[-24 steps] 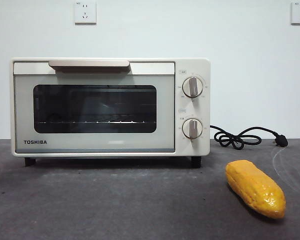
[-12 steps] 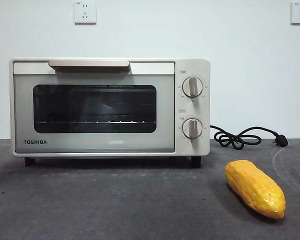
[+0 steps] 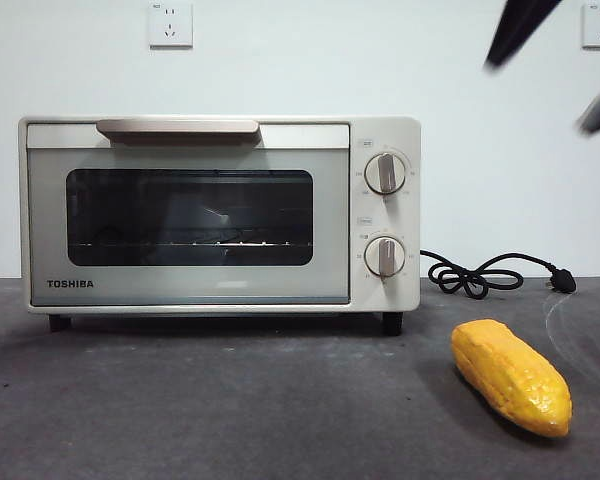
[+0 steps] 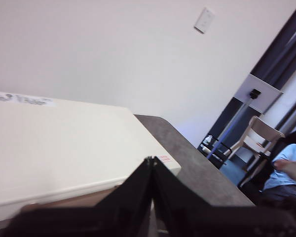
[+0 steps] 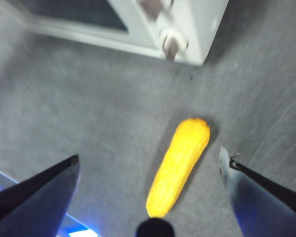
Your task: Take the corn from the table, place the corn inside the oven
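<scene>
We can read one word for certain: "TOSHIBA", in small dark capital letters on the cream door frame of the oven [image 3: 220, 212], at about 8 o'clock from the dark glass window. Small printed marks ring the two knobs [image 3: 385, 173], but they are too fine for us to read. From the left wrist, a strip label [image 4: 24, 99] on the oven's top carries print too blurred to read.

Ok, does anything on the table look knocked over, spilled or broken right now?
Nothing stands out. The oven sits level on the table with its door shut, the corn lies whole beside it, and the right gripper hangs open above the corn.
</scene>
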Controlling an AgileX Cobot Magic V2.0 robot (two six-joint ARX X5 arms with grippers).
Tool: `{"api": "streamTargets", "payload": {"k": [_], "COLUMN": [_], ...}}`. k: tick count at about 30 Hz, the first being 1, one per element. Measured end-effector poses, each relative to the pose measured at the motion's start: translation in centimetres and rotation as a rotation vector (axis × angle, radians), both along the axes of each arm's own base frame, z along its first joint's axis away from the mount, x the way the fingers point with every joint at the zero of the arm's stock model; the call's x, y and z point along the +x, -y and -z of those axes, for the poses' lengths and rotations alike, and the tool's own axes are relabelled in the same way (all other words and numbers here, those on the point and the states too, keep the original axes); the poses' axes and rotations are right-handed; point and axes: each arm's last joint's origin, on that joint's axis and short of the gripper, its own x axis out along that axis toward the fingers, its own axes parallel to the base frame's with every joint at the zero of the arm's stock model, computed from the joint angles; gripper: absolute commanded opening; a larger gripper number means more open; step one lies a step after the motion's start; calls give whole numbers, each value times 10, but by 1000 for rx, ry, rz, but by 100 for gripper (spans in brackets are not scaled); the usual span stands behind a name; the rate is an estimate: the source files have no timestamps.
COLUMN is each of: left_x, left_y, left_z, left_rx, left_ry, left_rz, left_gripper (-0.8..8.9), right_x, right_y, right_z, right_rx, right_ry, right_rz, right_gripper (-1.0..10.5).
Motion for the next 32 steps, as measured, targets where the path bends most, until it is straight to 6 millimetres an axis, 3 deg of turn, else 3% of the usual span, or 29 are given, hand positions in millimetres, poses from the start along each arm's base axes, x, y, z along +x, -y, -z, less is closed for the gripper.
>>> {"api": "streamTargets", "payload": {"k": [10, 18, 30, 32], "left_x": [-3, -3, -3, -3], "left_y": [5, 5, 5, 5], "left_z": [-7, -1, -1, -1], "left_rx": [1, 12, 13, 13], "left_ry": [-7, -67, -70, -70], "left_rz": [34, 35, 33, 33], "left_gripper": [-4, -3, -3, -3], "right_x": [20, 35, 47, 48], "right_y": [-60, -68, -77, -78], "right_z": [58, 84, 114, 118], "right_rx": [-281, -398, -438, -447], "right_ry": [-166, -200, -282, -295], "right_rz": [-90, -31, -43, -45], "right_gripper": [475, 474, 464, 390]}}
